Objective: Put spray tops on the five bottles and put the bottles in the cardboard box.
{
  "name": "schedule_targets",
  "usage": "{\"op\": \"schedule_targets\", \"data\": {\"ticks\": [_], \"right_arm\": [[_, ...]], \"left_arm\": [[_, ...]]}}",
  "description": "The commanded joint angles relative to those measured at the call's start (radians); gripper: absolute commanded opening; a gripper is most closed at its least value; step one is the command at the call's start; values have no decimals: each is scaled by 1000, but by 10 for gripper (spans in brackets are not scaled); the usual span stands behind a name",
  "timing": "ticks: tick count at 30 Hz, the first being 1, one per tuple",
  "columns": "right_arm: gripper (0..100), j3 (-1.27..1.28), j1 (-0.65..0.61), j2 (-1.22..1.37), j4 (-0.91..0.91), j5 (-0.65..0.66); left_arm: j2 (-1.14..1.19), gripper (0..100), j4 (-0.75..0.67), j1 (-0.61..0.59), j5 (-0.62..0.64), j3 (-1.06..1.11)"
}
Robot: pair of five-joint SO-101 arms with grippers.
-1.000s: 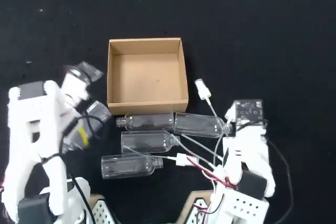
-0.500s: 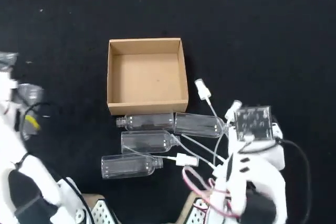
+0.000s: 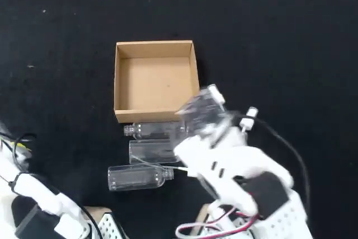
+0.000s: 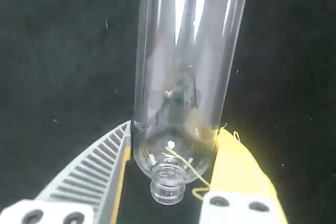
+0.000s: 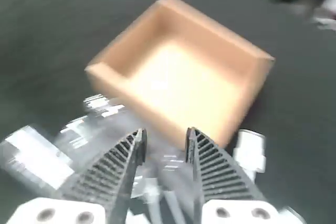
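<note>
Right tool (image 5: 164, 134) swung toward the cardboard box (image 3: 156, 115), parted; left tool (image 4: 176, 129) clamps a clear, capless bottle (image 4: 184, 66).

No lettering, label, number or sign can be read anywhere: the cardboard box (image 3: 156, 115) shows plain brown walls, and the bottle (image 4: 184, 77) seen close in the left wrist view is clear plastic with no legible print on it
</note>
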Motion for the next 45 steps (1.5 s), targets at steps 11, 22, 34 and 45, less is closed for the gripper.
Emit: {"op": "schedule_targets", "data": {"ticks": [11, 22, 34, 45], "right_arm": [[123, 386, -123, -150, -250, -12], [123, 522, -123, -349, -258, -8], [123, 538, -123, -369, -256, -8], [123, 538, -123, -369, -255, -8]], "left_arm": [[-3, 250, 121, 10, -5, -127], [0, 249, 311, 44, -617, -484], [0, 254, 23, -96, -1197, -265], [-6, 254, -290, -170, -1252, -22]]}}
